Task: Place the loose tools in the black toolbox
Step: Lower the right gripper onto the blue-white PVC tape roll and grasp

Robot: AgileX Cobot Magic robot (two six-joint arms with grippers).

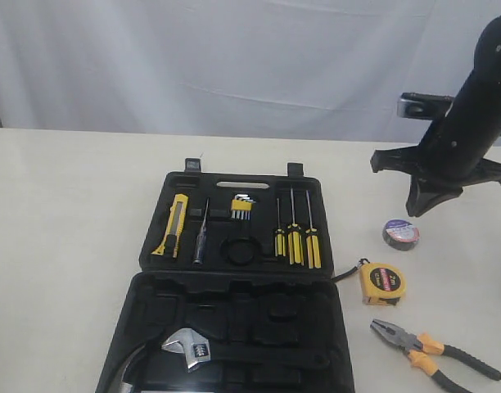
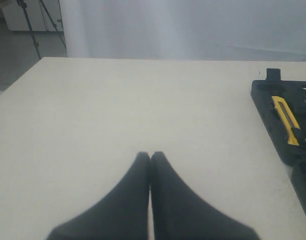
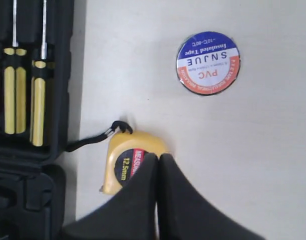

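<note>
Left end effector (image 2: 150, 156) has its fingers pressed together, empty, above bare table (image 2: 93, 110). Right end effector (image 3: 158, 156) is also fully closed and holds nothing, over the yellow tape measure (image 3: 124, 162); contact unclear. Black toolbox (image 1: 312, 188) lies open: yellow-black utility knife (image 1: 172, 225), hex keys (image 1: 241, 206) and yellow-handled screwdrivers (image 1: 295, 241) in far half, silver adjustable wrench (image 1: 189, 347) in near half. On table right of toolbox: tape measure, PVC tape roll (image 1: 400, 234), orange-handled pliers (image 1: 431, 348).
</note>
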